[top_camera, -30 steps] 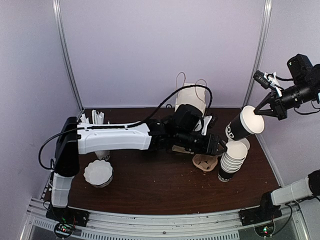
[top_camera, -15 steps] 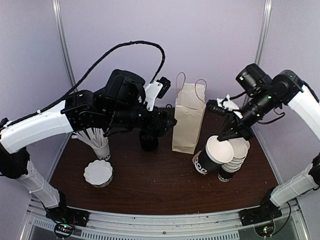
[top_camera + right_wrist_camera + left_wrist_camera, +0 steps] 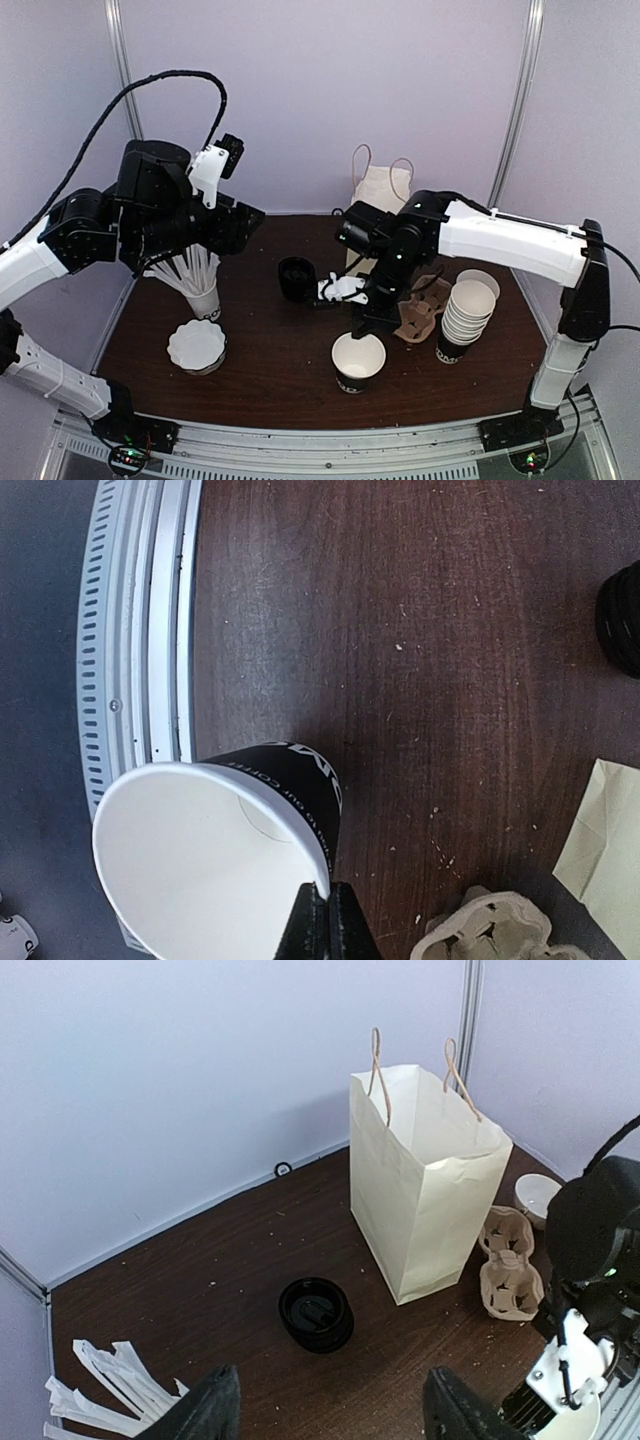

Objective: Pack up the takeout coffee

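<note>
We see a squat stack of glossy black plastic lids, upright on the brown wood-grain surface [image 3: 200,1290] near the creased cream paper bag [image 3: 425,1190], its mouth gaping. Our right hand [image 3: 322,905] pinches the rim of a lidless cup [image 3: 220,850], white inside. Our left hand [image 3: 332,1400] hangs with fingers spread.

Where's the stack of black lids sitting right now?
In the top view the stack of black lids stands mid-table on its own, left of the paper bag and right of the cup of straws.
</note>
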`<action>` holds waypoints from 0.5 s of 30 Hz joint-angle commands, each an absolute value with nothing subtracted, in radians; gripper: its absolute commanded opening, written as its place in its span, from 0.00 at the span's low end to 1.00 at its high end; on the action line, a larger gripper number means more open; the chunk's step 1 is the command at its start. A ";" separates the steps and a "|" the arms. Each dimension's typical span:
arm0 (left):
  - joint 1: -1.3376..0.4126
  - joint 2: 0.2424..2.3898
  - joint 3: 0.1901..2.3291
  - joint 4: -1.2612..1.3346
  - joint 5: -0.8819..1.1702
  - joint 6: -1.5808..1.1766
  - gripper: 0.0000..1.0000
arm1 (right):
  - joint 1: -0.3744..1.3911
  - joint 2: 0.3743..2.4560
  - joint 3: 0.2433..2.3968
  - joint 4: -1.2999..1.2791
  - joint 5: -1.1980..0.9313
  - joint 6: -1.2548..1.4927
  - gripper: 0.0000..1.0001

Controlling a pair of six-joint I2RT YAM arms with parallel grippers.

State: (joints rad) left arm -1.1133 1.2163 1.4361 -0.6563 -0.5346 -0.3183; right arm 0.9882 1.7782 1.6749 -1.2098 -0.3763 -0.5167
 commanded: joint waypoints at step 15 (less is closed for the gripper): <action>-1.110 1.224 1.351 -0.617 -0.531 -0.303 0.69 | 1.008 1.933 1.697 -1.104 -0.346 -0.462 0.28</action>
State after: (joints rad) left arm -1.1133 1.2083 1.3594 -0.6552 -0.5423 -0.3183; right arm 1.0039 1.9312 1.6592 -1.0836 -0.3538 -0.4732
